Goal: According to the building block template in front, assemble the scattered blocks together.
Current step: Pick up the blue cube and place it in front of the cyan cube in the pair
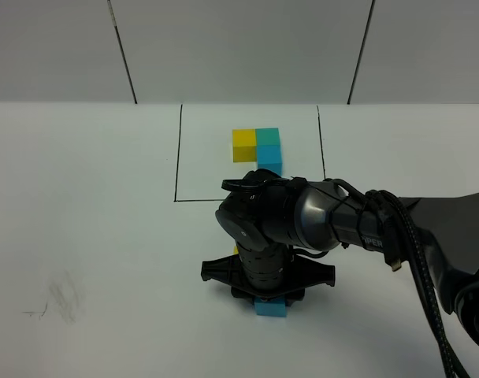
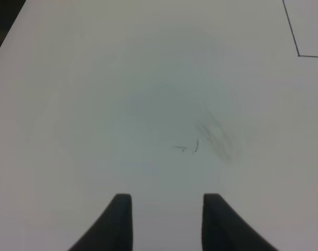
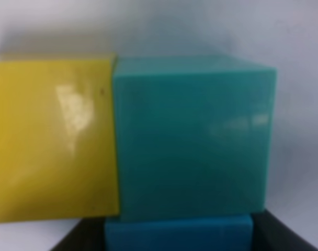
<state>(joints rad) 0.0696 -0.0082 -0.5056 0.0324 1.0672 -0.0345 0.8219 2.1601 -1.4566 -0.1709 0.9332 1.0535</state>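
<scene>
The building block template lies inside a black drawn rectangle at the back middle: yellow, teal-green and sky-blue cubes joined in an L. My right gripper reaches across to the middle and points straight down, shut on the sky-blue block. In the right wrist view that sky-blue block sits between the dark fingers, pressed against the teal-green block, which touches the yellow block. The arm hides most of these blocks from above. My left gripper hovers over bare table, holding nothing.
The white table carries a faint grey smudge at the front left, also under the left gripper as a smudge. A corner of the black rectangle shows. The right arm's cables trail to the right.
</scene>
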